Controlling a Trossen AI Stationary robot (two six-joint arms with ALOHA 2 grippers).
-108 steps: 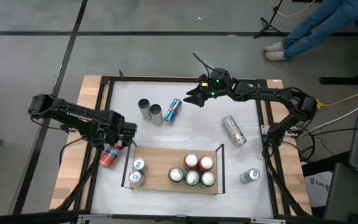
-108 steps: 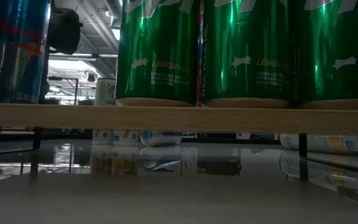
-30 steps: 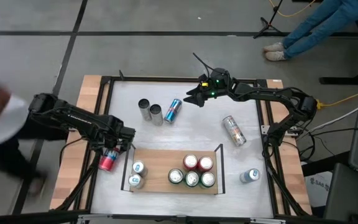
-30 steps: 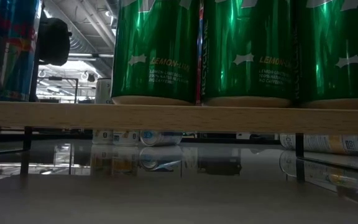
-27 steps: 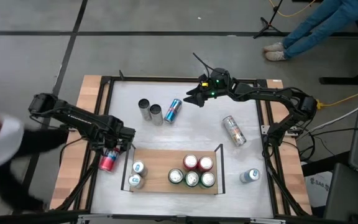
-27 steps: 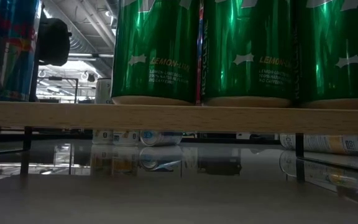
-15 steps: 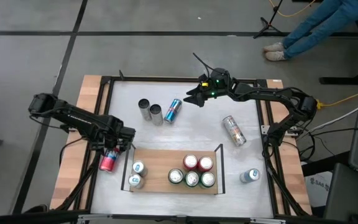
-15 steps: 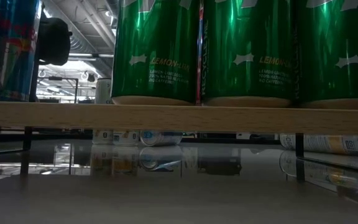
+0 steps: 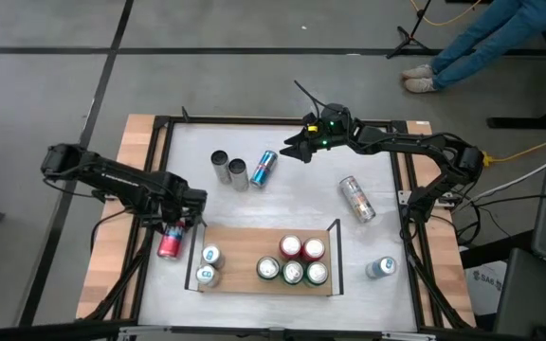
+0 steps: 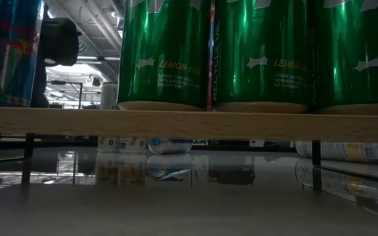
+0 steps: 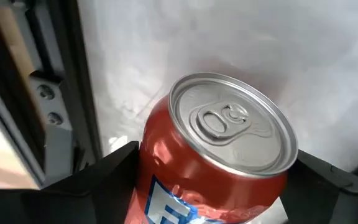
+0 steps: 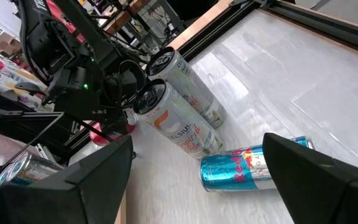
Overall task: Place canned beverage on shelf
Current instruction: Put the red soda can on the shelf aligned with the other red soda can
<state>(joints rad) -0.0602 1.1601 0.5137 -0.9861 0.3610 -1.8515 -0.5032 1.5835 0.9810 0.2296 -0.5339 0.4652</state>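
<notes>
Red can held just off the shelf's left end

The red can [image 9: 170, 243] is clamped in the left gripper's [image 9: 174, 230] jaws, at 9 o'clock from the shelf [image 9: 245, 248], over the white tabletop [image 9: 301, 189]. The right gripper [image 9: 292, 147] waits at 12 o'clock, jaws apart, near a blue can [image 9: 264, 168] lying down.

Two tall pale cans [image 12: 179, 112] stand together on the white surface [image 12: 303, 99]; a blue can [image 12: 253, 165] lies beside them, the other arm [image 12: 73, 68] beyond.
</notes>
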